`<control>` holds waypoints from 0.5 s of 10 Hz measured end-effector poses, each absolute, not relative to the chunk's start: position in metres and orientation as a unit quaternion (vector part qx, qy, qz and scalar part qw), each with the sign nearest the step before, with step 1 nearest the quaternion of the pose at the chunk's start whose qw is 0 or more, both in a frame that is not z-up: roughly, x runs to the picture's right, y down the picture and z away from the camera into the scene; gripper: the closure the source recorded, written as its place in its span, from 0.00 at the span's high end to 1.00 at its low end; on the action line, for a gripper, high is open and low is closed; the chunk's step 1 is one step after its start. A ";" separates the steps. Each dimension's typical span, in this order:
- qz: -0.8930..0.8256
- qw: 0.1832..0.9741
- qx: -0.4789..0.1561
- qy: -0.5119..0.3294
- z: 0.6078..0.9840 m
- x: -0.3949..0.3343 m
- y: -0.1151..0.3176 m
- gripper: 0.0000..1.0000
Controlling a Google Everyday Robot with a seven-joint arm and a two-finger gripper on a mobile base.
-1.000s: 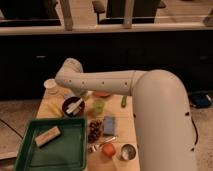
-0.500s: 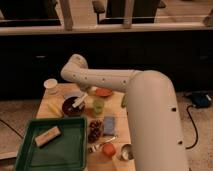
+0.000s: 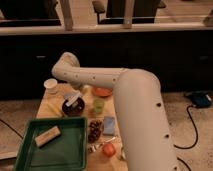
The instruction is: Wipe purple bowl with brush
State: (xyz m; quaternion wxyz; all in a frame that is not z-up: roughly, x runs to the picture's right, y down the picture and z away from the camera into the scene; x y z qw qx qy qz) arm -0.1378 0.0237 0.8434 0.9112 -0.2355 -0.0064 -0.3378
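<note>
1 white robot arm sweeps from the lower right of the frame up to a bend at upper left, then dips toward a wooden table [image 3: 44, 106]. Its gripper [image 3: 76, 94] hangs left of centre, just above the purple bowl [image 3: 69, 111]. The brush [image 3: 73, 100], a pale oblong, lies tilted across the bowl's dark inside, right under the gripper. You cannot tell whether the gripper is clamped on the brush or free of it. A pale green cup [image 3: 98, 105] stands just right of the bowl and a green tray [image 3: 70, 145] sits below it. By the look of it, bringing brush to bowl is done and the wiping strokes around the inside are what remains for you
</note>
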 end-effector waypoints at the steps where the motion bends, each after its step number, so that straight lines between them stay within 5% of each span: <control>1: -0.345 0.909 -0.233 -0.014 0.841 -0.142 0.027 0.00; 5: -0.384 0.893 -0.235 -0.023 0.827 -0.124 0.059 0.00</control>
